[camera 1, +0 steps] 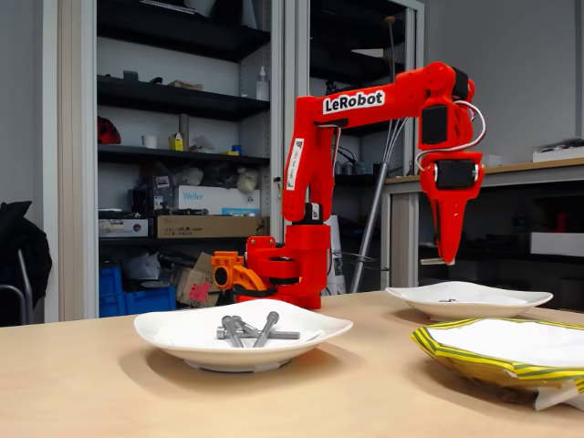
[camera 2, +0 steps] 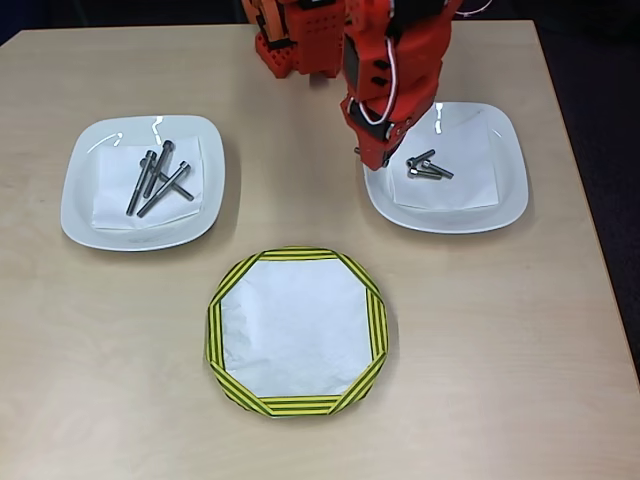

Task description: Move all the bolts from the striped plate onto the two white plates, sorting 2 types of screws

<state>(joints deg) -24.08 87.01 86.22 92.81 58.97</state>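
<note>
The striped plate (camera 2: 214,330) (camera 1: 456,352) lies at the table's front with its white centre showing. Several long bolts (camera 2: 160,178) (camera 1: 251,330) lie on the left white plate (camera 2: 80,215) (camera 1: 155,330). A few short bolts (camera 2: 428,167) (camera 1: 447,299) lie on the right white plate (camera 2: 510,190) (camera 1: 516,304). My red gripper (camera 2: 372,160) (camera 1: 444,258) points down above that right plate's left rim. Its jaws are closed on a small grey bolt (camera 1: 429,261) that sticks out to the left.
The arm's red base (camera 1: 283,274) (camera 2: 295,40) stands at the back of the table between the two white plates. Bare wood shows around the plates. Shelves and a workbench stand behind the table.
</note>
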